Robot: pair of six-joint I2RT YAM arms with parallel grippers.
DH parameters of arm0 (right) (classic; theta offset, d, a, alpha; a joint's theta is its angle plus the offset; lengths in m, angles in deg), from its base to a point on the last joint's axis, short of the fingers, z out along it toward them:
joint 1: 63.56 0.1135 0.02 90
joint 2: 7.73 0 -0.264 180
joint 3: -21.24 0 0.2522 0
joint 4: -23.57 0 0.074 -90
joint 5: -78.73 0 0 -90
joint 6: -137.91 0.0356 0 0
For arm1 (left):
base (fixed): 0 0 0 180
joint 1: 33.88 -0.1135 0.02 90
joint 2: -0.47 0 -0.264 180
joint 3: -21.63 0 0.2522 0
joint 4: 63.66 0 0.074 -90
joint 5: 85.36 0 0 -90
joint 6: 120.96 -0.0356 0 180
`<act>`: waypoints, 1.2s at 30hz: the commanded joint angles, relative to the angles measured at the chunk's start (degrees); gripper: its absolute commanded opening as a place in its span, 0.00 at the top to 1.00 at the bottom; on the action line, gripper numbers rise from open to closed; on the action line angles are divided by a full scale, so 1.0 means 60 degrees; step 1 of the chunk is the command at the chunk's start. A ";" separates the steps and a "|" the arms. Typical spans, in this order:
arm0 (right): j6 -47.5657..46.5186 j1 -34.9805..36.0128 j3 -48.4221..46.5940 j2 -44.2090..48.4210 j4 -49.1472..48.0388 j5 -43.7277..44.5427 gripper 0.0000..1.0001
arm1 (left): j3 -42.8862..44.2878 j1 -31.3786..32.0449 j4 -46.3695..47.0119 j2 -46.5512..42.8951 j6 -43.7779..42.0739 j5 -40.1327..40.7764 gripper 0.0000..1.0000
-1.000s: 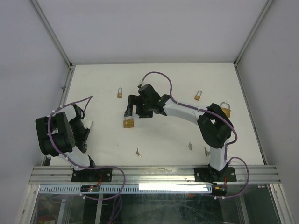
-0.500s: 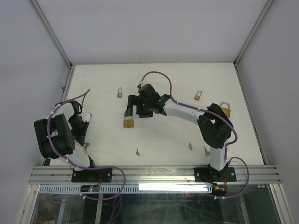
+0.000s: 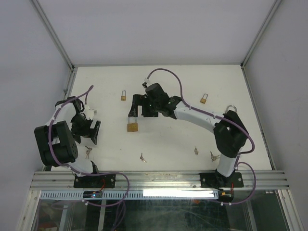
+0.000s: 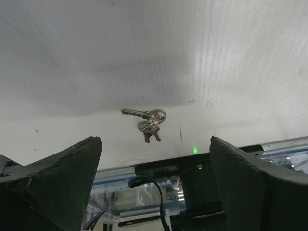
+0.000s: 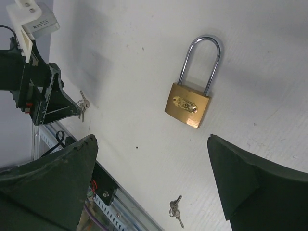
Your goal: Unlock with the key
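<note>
No text, number or brand can be read in any view. The brass padlock (image 5: 187, 111) in the upper middle of the right wrist view has a small oval plate (image 5: 185, 104) on its body, but the marks on it are too fine to make out. The white block (image 5: 33, 17) in the upper left corner of that view shows no legible print. In the left wrist view, a small green light (image 4: 195, 150) glows low and right of centre, with no readable lettering beside it. Everything in the top view is too small to read.
</note>
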 commanded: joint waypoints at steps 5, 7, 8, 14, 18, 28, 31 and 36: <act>-0.0864 0.0036 0.1255 0.1548 -0.1234 0.0085 0.00 | 0.0332 0.0007 -0.0828 -0.0159 -0.0441 0.0339 0.01; -0.1126 0.0045 0.1570 0.1793 -0.1304 0.0241 0.00 | 0.0056 0.0007 -0.0244 -0.0094 -0.0391 0.0661 0.01; -0.1223 0.0042 0.1749 0.1899 -0.1381 0.0283 0.00 | -0.0082 0.0007 0.0027 -0.0089 -0.0397 0.0824 0.01; -0.1613 0.0038 0.2520 0.2236 -0.1750 0.0527 0.00 | -0.0282 0.0007 0.0780 0.0232 -0.0231 0.0974 0.01; -0.1591 0.0032 0.2986 0.2324 -0.2119 0.0770 0.00 | -0.0641 0.0006 0.1271 0.0622 -0.0068 0.1289 0.06; -0.1736 -0.0013 0.2985 0.2149 -0.2078 0.0715 0.00 | -0.1546 -0.0015 0.1589 0.0739 -0.0883 0.1152 0.18; -0.1689 -0.0013 0.2940 0.2072 -0.2074 0.0678 0.00 | -0.1530 -0.0019 0.1395 0.0538 -0.1046 0.1000 0.20; -0.1673 -0.0021 0.2869 0.1969 -0.2049 0.0707 0.00 | -0.1543 -0.0008 0.1602 0.0386 -0.1102 0.0579 0.42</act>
